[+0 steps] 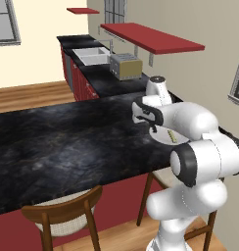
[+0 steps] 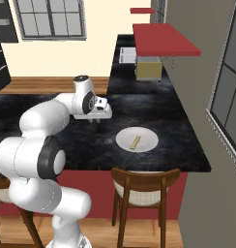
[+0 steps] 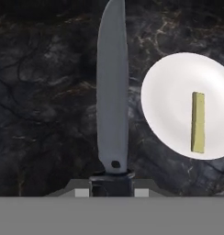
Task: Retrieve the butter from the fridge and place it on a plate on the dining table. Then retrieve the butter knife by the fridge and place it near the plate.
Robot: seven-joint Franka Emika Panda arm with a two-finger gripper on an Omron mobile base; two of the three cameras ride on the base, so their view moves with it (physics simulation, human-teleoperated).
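Gripper (image 3: 112, 186) clamped on knife (image 3: 113, 92) handle, blade fwd over counter (image 3: 40, 114) just beside plate (image 3: 169, 105) w/ butter (image 3: 198, 122) on it, lined up for set-down.

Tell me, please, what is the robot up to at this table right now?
The gripper is shut on the butter knife, holding it by the handle over the black dining table, blade pointing away from the hand. Beside it, the butter already lies on the white plate. The knife has not yet been set down near the plate.
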